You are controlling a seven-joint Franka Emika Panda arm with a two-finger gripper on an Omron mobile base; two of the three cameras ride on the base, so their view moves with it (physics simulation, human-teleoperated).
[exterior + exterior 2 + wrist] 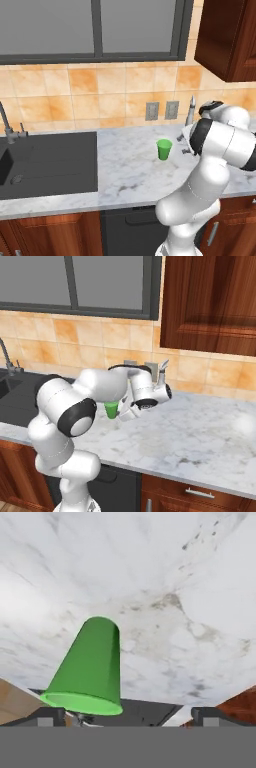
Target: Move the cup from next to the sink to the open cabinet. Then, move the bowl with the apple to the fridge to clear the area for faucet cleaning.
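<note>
Standing upright on the tabletop [130,165] right of the sink [50,162], the cup [164,149] is seen just beside the hand [127,714], offset toward one finger; its fingers are spread apart, nothing held.

base views: behind arm, left/right, facing counter [130,165] | hand view: close on cup [92,667]

Bright green cup [164,149] on white, grey-veined marble counter [130,170]; matte black sink [47,165]; orange-tan tiles [100,95].
</note>
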